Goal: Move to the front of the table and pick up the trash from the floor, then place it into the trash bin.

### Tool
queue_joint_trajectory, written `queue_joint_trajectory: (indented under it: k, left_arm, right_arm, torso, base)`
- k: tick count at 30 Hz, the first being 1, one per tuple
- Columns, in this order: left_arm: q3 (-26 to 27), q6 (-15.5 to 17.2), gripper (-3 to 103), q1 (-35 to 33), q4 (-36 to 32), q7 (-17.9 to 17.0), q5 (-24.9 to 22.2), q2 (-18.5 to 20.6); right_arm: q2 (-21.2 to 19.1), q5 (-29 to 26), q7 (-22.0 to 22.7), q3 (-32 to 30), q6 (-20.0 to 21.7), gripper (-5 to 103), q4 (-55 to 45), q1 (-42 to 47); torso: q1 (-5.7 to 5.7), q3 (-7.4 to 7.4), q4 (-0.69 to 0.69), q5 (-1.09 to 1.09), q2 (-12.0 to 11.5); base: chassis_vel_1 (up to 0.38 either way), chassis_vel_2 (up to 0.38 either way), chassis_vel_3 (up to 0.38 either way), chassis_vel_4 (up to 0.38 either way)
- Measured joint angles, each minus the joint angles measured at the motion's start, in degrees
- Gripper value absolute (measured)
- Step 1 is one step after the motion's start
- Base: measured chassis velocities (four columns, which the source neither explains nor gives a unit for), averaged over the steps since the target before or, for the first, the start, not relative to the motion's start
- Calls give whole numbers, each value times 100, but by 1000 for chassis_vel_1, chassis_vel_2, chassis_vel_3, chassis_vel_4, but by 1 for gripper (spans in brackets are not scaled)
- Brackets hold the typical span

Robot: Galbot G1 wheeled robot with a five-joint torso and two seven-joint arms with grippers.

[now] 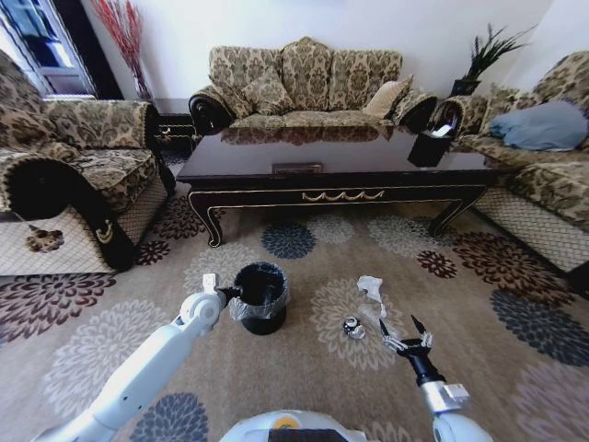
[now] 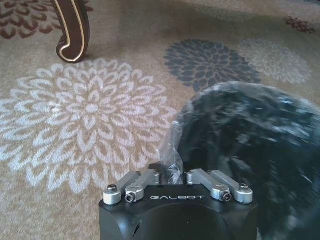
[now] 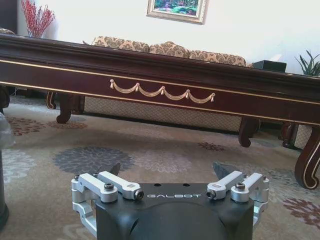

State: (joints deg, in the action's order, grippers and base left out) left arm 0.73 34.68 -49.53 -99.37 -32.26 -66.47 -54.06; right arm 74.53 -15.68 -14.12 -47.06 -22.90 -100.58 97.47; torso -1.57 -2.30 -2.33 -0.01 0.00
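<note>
left gripper pinches black cylindrical trash bin's crinkly clear liner

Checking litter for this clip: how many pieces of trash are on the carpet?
3 that I can make out: crumpled white paper right of the trash bin, a clear plastic piece between the paper and the right gripper, and a small shiny round piece just nearer the robot, close to the open right gripper. Another clear scrap could go unseen.

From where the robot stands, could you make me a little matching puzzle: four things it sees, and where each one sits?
Things:
1. small black cylindrical trash bin
2. crumpled white paper
3. right gripper
4. long glossy dark wood table

Places:
A. before the sofa, beyond the litter
B. at the left gripper
C. hovering open near the silver piece
D. on the carpet, right of the bin

Pairs: 1-B, 2-D, 3-C, 4-A
</note>
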Motion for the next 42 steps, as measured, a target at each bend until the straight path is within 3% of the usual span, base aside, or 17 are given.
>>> queue_joint_trajectory:
  k: [3, 4, 11, 23, 28, 30, 32, 34, 36, 42]
  left_arm:
    - [13, 33, 14, -41, -39, -50, 18, 35]
    - [26, 57, 4, -60, -69, -64, 19, 62]
    - [59, 161, 2, -101, -269, -122, -6, 280]
    - [13, 629, 2, 194, -679, -241, -247, 1109]
    - [-135, 686, 2, 395, -804, -373, -338, 1173]
    - [-184, 700, 2, 408, -921, -524, -387, 1176]
    - [-219, 721, 2, 344, -1088, -697, -442, 1229]
    - [-229, 739, 2, 312, -1150, -756, -477, 1257]
    - [-236, 759, 2, 212, -1271, -863, -533, 1354]
    - [-228, 760, 2, 69, -1372, -943, -588, 1488]
  right_arm:
    - [-1, 38, 7, -1, -15, 100, 83, -38]
    - [-2, 32, 19, 1, -24, 100, 126, -61]
    - [-58, -57, 46, 11, -67, 100, 297, -159]
    - [-356, 71, -72, 71, 110, 100, 1159, -544]
    - [-827, 214, -300, 271, 208, 100, 1725, -986]
    - [-1295, 202, -403, 502, 184, 100, 2160, -1271]
    - [-1753, 158, -687, 707, 87, 100, 2590, -1525]
    - [-1894, 142, -806, 787, 37, 100, 2761, -1609]
    - [-2209, -111, -1223, 1047, -67, 100, 3215, -1788]
    - [-2349, -291, -1971, 1388, -307, 100, 4030, -2135]
  torso:
    - [0, 0, 0, 0, 0]
    - [0, 0, 2, 3, 0]
    - [0, 0, 0, 1, 0]
    - [0, -1, 1, 2, 0]
    - [0, -1, 0, 2, 0]
    - [0, -1, 1, 4, 0]
    - [0, -1, 1, -2, 0]
    - [0, -1, 3, -2, 0]
    - [0, 0, 2, 2, 0]
    - [0, 0, 0, 3, 0]
  base:
    - [0, 0, 0, 0]
    - [0, 0, 0, 0]
    - [0, 0, 0, 0]
    - [0, 0, 0, 0]
    - [0, 0, 0, 0]
    - [0, 0, 0, 0]
    - [0, 0, 0, 0]
    - [0, 0, 0, 0]
    - [0, 0, 0, 0]
    - [0, 0, 0, 0]
